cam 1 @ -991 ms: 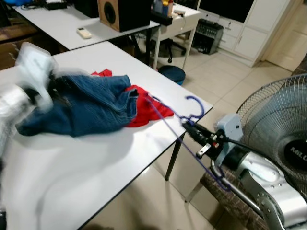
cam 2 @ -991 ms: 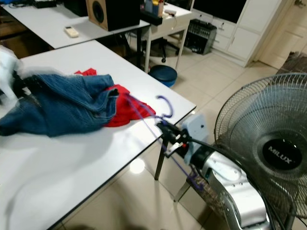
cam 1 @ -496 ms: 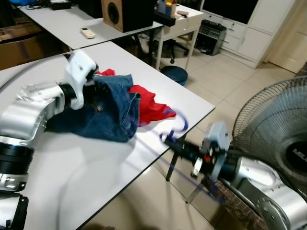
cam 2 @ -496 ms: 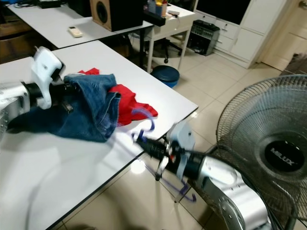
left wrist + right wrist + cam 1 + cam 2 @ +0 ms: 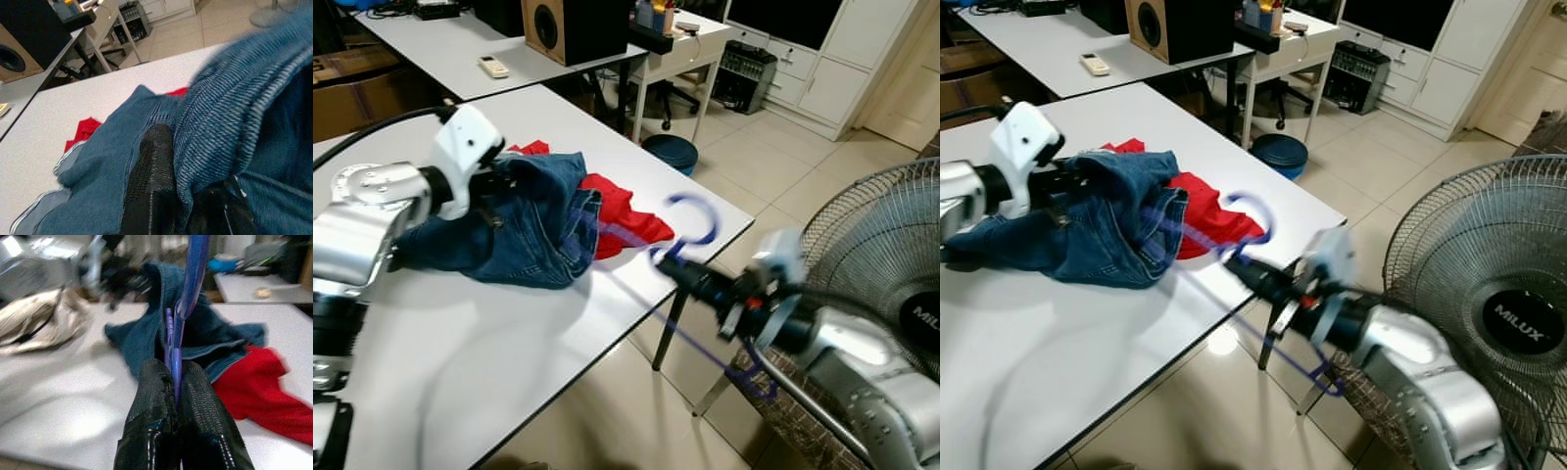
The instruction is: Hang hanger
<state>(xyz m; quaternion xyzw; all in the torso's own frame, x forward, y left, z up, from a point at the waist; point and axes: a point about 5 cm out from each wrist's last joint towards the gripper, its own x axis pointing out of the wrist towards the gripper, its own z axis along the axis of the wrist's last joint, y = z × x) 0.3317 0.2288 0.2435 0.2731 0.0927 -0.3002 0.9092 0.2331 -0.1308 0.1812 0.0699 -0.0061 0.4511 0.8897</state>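
Left eye view: we see the right gripper (image 5: 668,266), clamped on the purple hanger (image 5: 690,227), now higher mid-frame; the left gripper (image 5: 190,196) stays pinching the jeans (image 5: 524,230).

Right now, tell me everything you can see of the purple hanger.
The purple hanger looks like thin plastic, blurred by motion. Its hook curls upward near the white table's front corner. The right gripper is shut on it just below the hook. One thin arm reaches toward the blue jeans and red cloth; whether it enters the jeans is unclear. The other slants down past the table edge.
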